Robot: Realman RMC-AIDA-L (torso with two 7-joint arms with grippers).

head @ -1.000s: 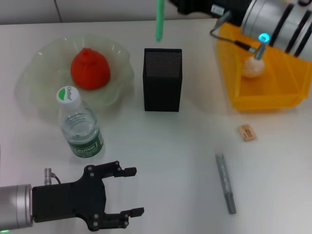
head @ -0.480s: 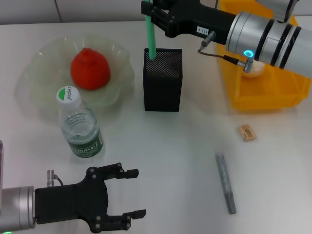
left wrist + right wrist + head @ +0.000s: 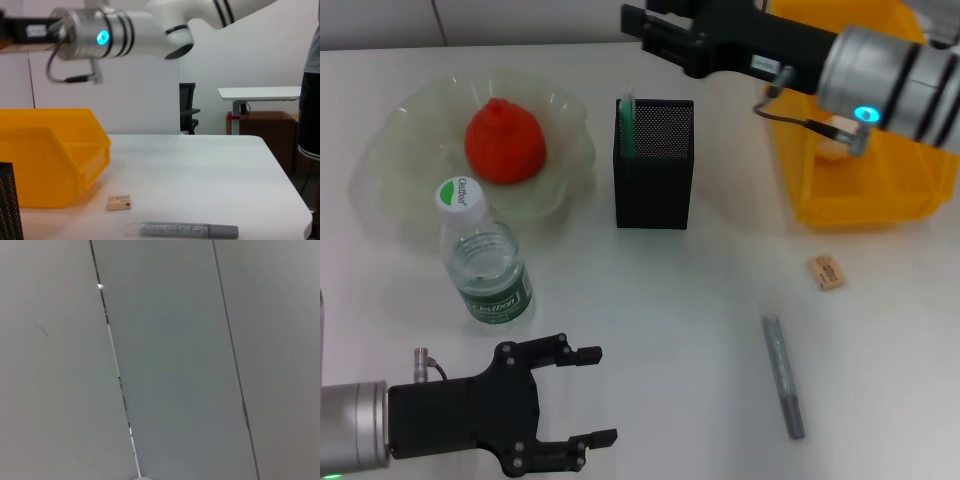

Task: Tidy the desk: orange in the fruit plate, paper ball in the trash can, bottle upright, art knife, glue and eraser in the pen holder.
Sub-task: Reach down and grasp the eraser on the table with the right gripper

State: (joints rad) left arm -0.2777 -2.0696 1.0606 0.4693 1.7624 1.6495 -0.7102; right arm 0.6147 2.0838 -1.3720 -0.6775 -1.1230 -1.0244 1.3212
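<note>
The orange (image 3: 504,140) lies in the pale-green fruit plate (image 3: 400,215). The bottle (image 3: 485,262) stands upright in front of the plate. A green glue stick (image 3: 626,125) stands inside the black mesh pen holder (image 3: 653,185). My right gripper (image 3: 642,30) hovers open just above and behind the holder, apart from the stick. The paper ball (image 3: 832,149) lies in the yellow trash can (image 3: 865,205), mostly hidden by the right arm. The eraser (image 3: 826,272) and the grey art knife (image 3: 783,375) lie on the table at the right. My left gripper (image 3: 607,394) is open and empty near the front edge.
The left wrist view shows the eraser (image 3: 119,202), the art knife (image 3: 187,230), the trash can (image 3: 50,155) and a corner of the pen holder (image 3: 9,200), with the right arm overhead. The right wrist view shows only pale wall panels.
The right gripper carried the green glue stick over the pen holder and let it go; the stick now stands inside the holder. The left arm has stayed still.
</note>
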